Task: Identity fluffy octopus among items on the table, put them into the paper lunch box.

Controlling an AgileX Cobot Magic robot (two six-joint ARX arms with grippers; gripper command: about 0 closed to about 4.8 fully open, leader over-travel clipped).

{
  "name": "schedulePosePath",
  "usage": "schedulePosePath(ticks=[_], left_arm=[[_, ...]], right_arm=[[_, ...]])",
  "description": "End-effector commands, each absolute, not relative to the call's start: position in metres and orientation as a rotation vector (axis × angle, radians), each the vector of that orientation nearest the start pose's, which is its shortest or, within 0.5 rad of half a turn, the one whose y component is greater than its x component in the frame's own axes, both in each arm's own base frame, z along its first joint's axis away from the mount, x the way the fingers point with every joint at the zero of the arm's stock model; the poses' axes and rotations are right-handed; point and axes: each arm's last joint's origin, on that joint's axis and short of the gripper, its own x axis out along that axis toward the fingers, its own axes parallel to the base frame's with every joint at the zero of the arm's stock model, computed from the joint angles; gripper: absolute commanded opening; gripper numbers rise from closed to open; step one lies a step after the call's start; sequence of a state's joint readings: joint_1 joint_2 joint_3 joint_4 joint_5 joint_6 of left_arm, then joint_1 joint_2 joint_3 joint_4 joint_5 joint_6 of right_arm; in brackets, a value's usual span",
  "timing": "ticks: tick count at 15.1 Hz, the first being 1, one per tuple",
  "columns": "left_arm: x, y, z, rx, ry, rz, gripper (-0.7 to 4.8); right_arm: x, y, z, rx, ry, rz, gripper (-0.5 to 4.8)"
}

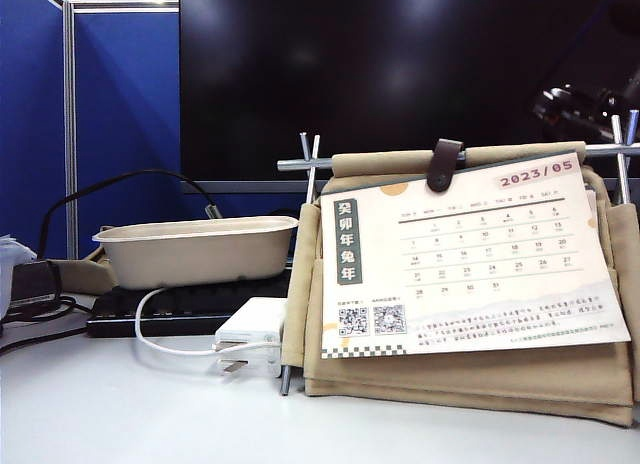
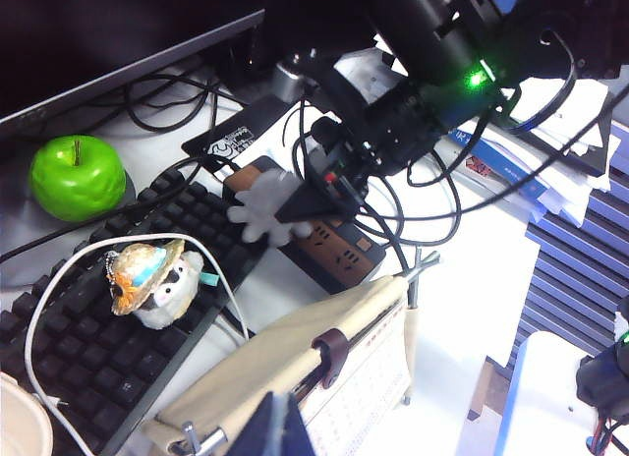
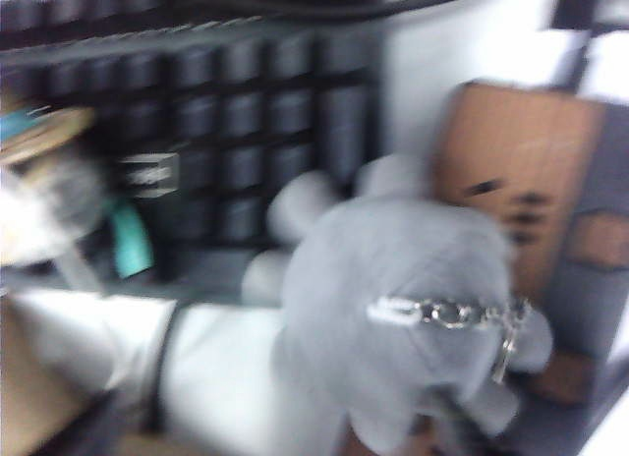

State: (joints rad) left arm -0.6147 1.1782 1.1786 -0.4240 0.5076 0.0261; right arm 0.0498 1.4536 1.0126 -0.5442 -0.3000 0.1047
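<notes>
Jaws of the right gripper (image 2: 301, 204) point down at the one fluffy octopus (image 2: 263, 210), a pale grey plush lying directly under the fingertips at the meeting of the black keyboard (image 2: 93, 348) and the brown power strip (image 2: 332, 248). The fingers are open, not clamped on the toy. The blurred right wrist view is filled by the octopus's rounded head, with a short metal chain (image 3: 447, 313) lying across it.

Only a dark sliver of the left gripper (image 2: 270, 431) shows at the edge of its own wrist view, above the fabric organiser (image 1: 460, 379). Its jaws are shut on nothing.

The single paper lunch box (image 1: 195, 252), beige with a flared rim, stands at the far end of the keyboard. It is well apart from the octopus, with most of the keys between them.

Also on the desk is one of each:
- a green apple (image 2: 77, 176) near the monitor's (image 1: 380, 74) edge
- a second plush (image 2: 157, 279) wearing a straw-coloured hat, lying on the keyboard with a white cable (image 2: 39, 318) looped around it
- a white power adapter (image 1: 250, 329) just beside the organiser
- a calendar card (image 1: 470, 274) dated 2023/05, propped against the organiser's front

In the exterior view the organiser hides the octopus and the right gripper's fingers.
</notes>
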Motion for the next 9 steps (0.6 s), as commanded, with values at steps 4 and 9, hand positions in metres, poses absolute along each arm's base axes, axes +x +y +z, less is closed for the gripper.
schedulePosePath(ticks=[4,9], left_arm=[[0.1945,-0.1547,0.3703,0.047,0.434,-1.112,-0.02],[0.1947,-0.1548,0.3703,0.047,0.433,-1.112,-0.02]], right_arm=[[0.2915,0.0198,0.2379,0.159,0.965,0.163,4.74],[0.2954,0.0191,0.2405,0.142,0.915,0.139,4.74]])
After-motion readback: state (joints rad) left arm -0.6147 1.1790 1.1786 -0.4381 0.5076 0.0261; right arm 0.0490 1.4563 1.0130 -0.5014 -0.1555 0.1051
